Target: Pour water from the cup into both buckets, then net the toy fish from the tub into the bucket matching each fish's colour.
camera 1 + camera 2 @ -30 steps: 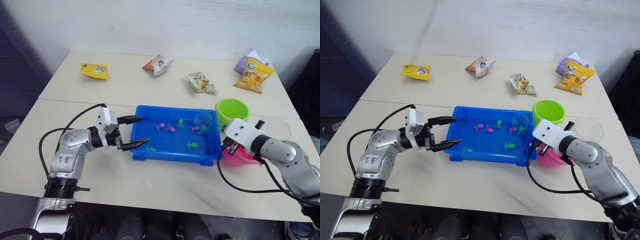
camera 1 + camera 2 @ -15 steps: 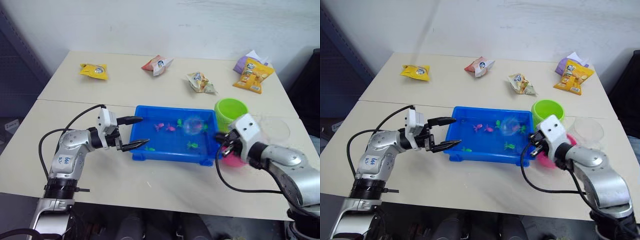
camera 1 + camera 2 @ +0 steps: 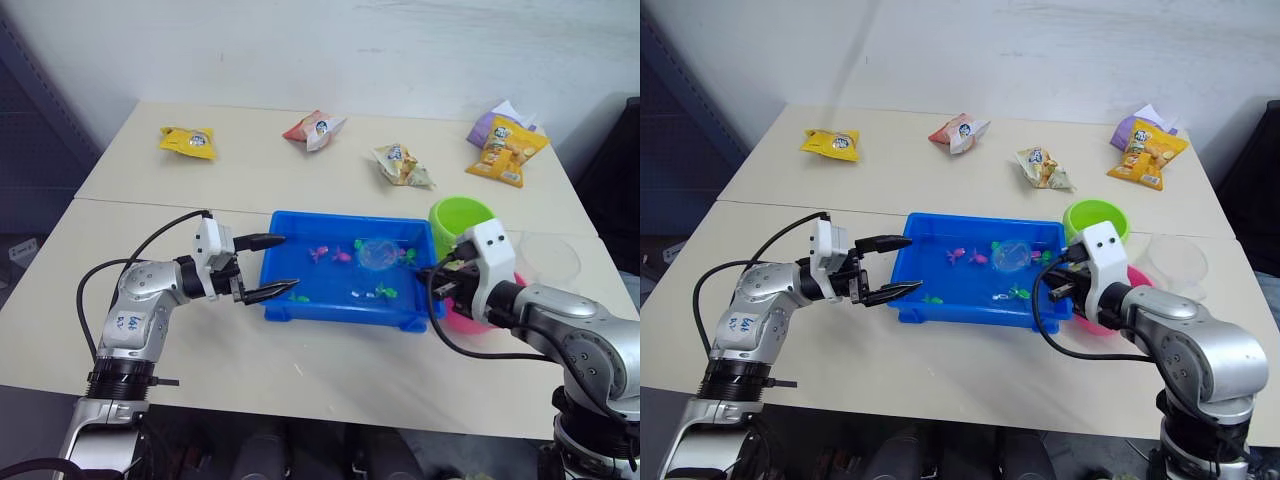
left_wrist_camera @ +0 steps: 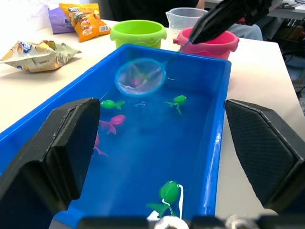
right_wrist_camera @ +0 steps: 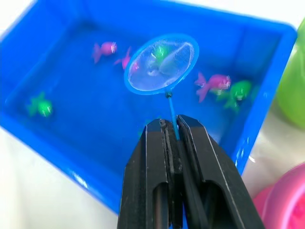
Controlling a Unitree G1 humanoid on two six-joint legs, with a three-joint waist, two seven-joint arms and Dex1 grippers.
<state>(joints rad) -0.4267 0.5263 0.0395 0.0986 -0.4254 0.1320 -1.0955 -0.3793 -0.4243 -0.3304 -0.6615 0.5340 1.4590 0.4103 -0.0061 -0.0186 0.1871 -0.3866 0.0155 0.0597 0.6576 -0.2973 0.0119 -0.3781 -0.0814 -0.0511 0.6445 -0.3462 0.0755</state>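
Over the blue tub (image 3: 300, 311) hangs the net (image 5: 161, 63), hoop above pink and green toy fish (image 5: 213, 83), stick clenched in right gripper (image 5: 171, 133); left gripper (image 3: 270, 266) spread wide at tub's left end; green bucket (image 3: 462, 220), pink bucket (image 4: 209, 46), cup (image 4: 186, 16) beside tub's right end

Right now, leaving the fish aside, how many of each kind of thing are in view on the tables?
snack bags: 5 (yellow, red, green, purple, orange)
buckets: 2 (green, pink)
jug: 1
tub: 1
net: 1
total: 10
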